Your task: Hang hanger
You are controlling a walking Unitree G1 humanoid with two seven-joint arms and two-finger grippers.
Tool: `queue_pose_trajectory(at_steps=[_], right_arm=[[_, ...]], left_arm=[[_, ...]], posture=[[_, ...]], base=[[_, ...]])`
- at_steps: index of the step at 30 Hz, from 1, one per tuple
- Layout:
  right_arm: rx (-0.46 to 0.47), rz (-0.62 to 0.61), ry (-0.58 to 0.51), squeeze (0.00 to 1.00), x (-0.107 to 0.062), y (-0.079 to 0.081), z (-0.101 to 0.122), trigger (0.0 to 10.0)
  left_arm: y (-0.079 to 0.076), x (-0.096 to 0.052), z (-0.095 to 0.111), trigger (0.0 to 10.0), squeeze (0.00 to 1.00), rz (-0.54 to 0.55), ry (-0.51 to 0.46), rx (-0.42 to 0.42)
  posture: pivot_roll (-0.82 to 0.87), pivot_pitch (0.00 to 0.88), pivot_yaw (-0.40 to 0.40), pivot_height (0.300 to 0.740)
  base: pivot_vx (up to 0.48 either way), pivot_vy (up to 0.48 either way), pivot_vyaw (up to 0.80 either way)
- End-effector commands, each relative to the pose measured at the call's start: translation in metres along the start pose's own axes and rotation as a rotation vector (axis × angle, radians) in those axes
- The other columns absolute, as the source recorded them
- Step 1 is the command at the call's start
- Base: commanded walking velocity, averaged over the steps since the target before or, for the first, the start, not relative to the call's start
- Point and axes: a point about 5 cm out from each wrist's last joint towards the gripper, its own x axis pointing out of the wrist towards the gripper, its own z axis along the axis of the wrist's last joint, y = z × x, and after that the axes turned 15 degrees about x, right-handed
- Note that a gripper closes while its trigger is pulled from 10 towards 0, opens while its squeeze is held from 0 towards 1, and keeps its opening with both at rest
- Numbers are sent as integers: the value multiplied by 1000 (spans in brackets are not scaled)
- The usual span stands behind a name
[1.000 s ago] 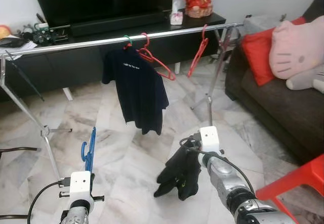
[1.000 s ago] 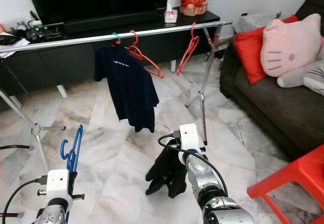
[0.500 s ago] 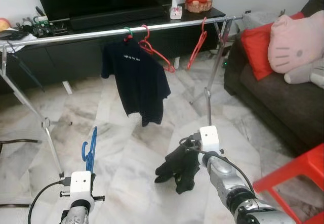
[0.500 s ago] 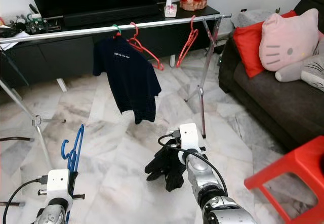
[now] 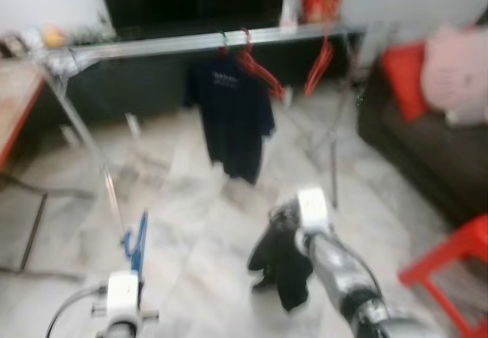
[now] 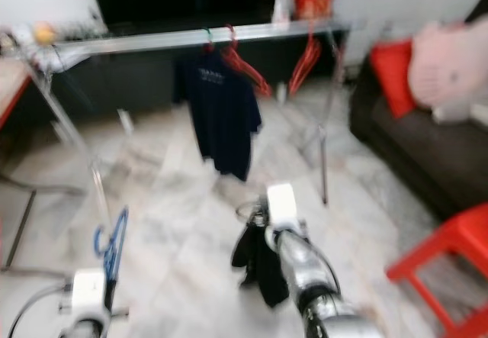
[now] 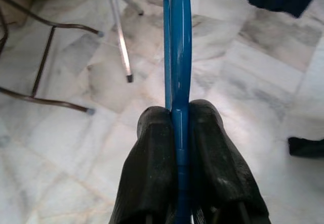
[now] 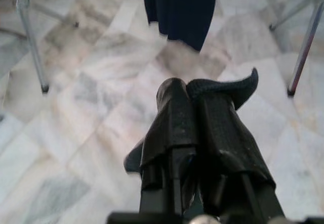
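Spanning the far side of the blurred room, the metal rail [image 5: 206, 42] carries a dark shirt [image 5: 232, 124] and 2 red hangers [image 5: 263, 75]. Near left, the left end effector [image 7: 179, 128] is clenched on the upright blue hanger [image 7: 177, 47]; near right, the right end effector [image 8: 195, 110] grips a dark cloth [image 5: 284, 265] above the marble floor [image 5: 191, 223].

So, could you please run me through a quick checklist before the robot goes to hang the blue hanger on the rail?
1. Blue hanger held: ok, the left gripper is shut on it, fingers pressed to both sides.
2. Right gripper load: ok, shut on a dark garment that dangles below it.
3. Rail has room: ok, a bare stretch lies to the left of the hung shirt and red hangers.
4. Hanger near the rail: not ok, it sits low, well short of the rail.
5. Head views steady: not ok, both are blurred.
6. Hook facing the rail: cannot tell.
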Motion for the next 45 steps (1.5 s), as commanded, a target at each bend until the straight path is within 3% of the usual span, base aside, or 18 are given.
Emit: queue_pose_trajectory(at_steps=[1,17,20,21,22,24,25,26,28,29,36,39,41,45], right_arm=[[0,8,-45,0,2,2,12,10000],[-4,10,-51,0,5,4,18,10000],[-7,-29,-69,0,11,6,40,10000],[-7,-29,-69,0,11,6,40,10000],[-5,-46,-78,0,13,6,48,10000],[-8,-56,-84,0,14,7,54,10000],[-8,-56,-84,0,14,7,54,10000],[-7,-71,-89,0,15,7,58,10000],[-7,-76,-92,0,15,6,60,10000],[-3,-108,-96,0,16,4,65,10000],[13,-155,-102,0,17,-1,78,10000],[18,-156,-98,0,17,0,79,10000],[52,-152,-74,0,19,3,79,10000],[91,-134,-62,0,20,8,81,10000]], left_arm=[[0,4,10,10000,0,9,-38,-10],[-1,8,24,10000,0,-72,-83,0],[-9,8,36,10000,0,-315,-102,77],[-9,8,36,10000,0,-315,-102,77],[-9,6,49,10000,0,-437,-132,105],[-9,4,55,10000,0,-539,-138,133],[-9,4,55,10000,0,-539,-138,133],[-7,0,58,10000,0,-634,-126,183],[-6,-1,59,10000,0,-666,-120,199],[-3,-8,61,10000,0,-767,-111,255],[4,-21,83,10000,0,-950,-137,296],[2,-29,93,10000,0,-1025,-175,279],[0,-37,114,10000,0,-1081,-243,252],[-1,-43,126,10000,0,-1118,-279,218]], posture=[[-123,0,31,740],[-118,0,31,740],[-118,0,35,740],[-118,0,35,740],[-108,0,33,740],[-105,0,33,740],[-105,0,33,740],[-101,0,37,740],[-101,0,37,740],[-101,0,39,740],[-96,0,39,740],[-95,0,40,740],[-96,0,41,740],[-95,0,41,740]], base=[[-270,0,0],[-33,0,0],[0,0,0],[0,0,0],[0,0,0],[0,0,0],[0,0,0],[0,0,0],[0,0,0],[0,0,0],[0,0,0],[0,0,0],[0,0,0],[0,0,0]])
